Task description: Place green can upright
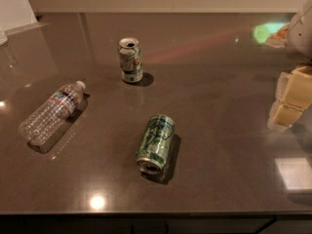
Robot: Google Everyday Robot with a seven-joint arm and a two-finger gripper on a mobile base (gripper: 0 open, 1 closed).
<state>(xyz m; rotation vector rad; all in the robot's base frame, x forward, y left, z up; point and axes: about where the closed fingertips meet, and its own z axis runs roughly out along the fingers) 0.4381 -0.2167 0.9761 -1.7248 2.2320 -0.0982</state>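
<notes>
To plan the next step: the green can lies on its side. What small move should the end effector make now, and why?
Probably bring the end effector leftward in the view, toward the green can: it hangs at the right edge, well apart from the can, which lies on its side, not yet grasped.

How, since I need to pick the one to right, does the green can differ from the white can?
The green can lies on its side; the white can stands upright. The green can is metallic green with pale swirls; the white can is mostly white. Both sit on the dark countertop, apart from the end effector at the right edge.
</notes>
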